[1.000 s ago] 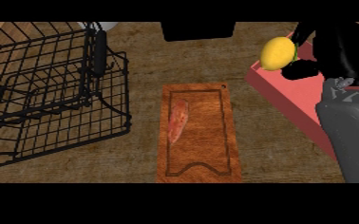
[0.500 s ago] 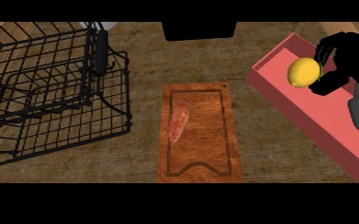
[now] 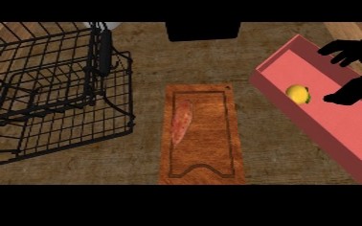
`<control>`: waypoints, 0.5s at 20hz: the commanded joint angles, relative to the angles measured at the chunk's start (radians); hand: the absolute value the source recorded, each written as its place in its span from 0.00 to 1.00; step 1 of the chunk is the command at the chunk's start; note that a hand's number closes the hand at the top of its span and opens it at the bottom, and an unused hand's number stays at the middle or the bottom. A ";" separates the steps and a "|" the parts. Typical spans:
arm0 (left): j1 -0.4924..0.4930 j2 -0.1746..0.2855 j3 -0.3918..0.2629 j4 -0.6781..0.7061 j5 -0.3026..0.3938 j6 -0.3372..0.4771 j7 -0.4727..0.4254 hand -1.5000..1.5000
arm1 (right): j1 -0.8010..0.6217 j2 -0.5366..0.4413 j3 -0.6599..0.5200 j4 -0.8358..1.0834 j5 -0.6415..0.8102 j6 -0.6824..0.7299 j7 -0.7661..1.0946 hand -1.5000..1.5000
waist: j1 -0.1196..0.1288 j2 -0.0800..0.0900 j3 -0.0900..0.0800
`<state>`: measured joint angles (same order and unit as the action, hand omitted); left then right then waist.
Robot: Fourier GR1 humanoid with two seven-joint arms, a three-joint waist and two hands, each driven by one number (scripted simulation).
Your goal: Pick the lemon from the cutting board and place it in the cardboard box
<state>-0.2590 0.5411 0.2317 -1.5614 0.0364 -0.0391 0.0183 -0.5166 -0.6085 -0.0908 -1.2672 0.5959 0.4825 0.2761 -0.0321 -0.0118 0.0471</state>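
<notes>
lemon (image 3: 299,94) now released into pink box (image 3: 332,124), right robot hand (image 3: 348,50) spread open beside it, holding nothing

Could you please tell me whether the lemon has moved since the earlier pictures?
Yes. The lemon has moved right and down in the view, from above the box's left rim, the one nearest the cutting board, to inside it.

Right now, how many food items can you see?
2: the lemon inside the box at right, and a pink strip on the cutting board. The right hand may hide more.
</notes>
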 commanded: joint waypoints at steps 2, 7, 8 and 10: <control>0.060 -0.129 -0.191 -0.013 0.022 -0.108 -0.040 0.50 | -0.031 0.022 -0.132 -0.007 -0.131 -0.068 -0.146 0.00 | -0.027 0.017 -0.042; 0.034 -0.094 -0.154 -0.008 0.026 -0.102 -0.022 0.50 | -0.093 0.183 -0.391 0.042 -0.387 -0.198 -0.142 0.00 | -0.059 0.014 -0.038; 0.033 -0.096 -0.151 -0.007 0.029 -0.101 -0.024 0.50 | -0.116 0.178 -0.434 0.062 -0.419 -0.207 -0.129 0.00 | -0.054 0.017 -0.040; 0.053 -0.096 -0.163 -0.025 0.025 -0.113 -0.033 0.50 | -0.108 0.194 -0.483 0.095 -0.455 -0.234 -0.108 0.00 | -0.039 0.018 -0.042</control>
<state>-0.2310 0.5440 0.2491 -1.5654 0.0399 -0.0383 0.0161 -0.6071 -0.4613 -0.4500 -1.2165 0.2486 0.3082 0.1583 -0.0561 -0.0219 0.0494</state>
